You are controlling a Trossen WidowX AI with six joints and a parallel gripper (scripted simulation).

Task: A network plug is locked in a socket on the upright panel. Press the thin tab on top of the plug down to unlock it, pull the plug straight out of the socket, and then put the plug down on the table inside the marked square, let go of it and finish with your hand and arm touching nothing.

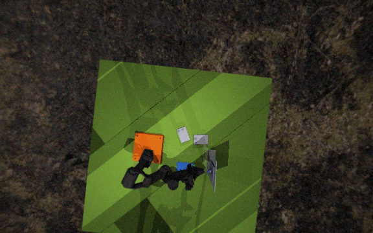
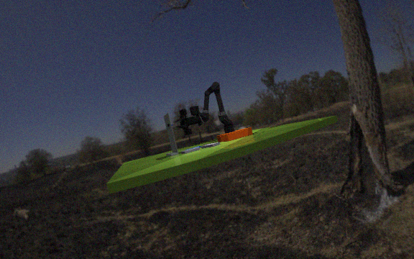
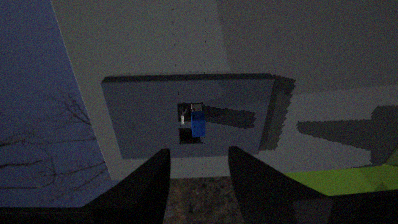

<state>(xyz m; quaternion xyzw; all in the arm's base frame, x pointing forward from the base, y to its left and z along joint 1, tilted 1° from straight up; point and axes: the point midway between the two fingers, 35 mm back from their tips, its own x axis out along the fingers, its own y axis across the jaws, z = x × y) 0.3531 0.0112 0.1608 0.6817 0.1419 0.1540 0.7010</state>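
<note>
While the Gripper Faces the Panel, Unlocking Looks Like the Step in Hand

Where the top view reaches left of centre, the arm (image 1: 129, 178) (image 2: 219, 98) rises by an orange block (image 1: 148, 141) (image 2: 236, 135) on the green tabletop (image 1: 173, 84) (image 2: 192, 165) (image 3: 345, 181). Just below centre lies a blue patch (image 1: 182, 166) (image 2: 192, 150), probably the marked square, partly hidden under the gripper (image 1: 203, 171) (image 2: 177, 124) (image 3: 199, 150). Right of it, the gripper points at the upright panel (image 1: 214, 181) (image 2: 172, 138) (image 3: 145, 42). Its fingers stand partly open, well short of wide, with nothing between them.

In the wrist view, the blue plug (image 3: 198, 125) sits at the centre of the frame, apparently in its socket, above the fingertips and beyond them. I judge that the tab must be pressed first: the next move calls for lining up with it, then pressing down without knocking the plug sideways. Only after that would a grip and a straight pull make sense.

At the left of the wrist frame, the finger is cut off by the edge; at centre, the tab is too small and dark to pick out, so whether it is locked cannot be told. The exterior view, left of centre, does not show the plug clearly.
</note>
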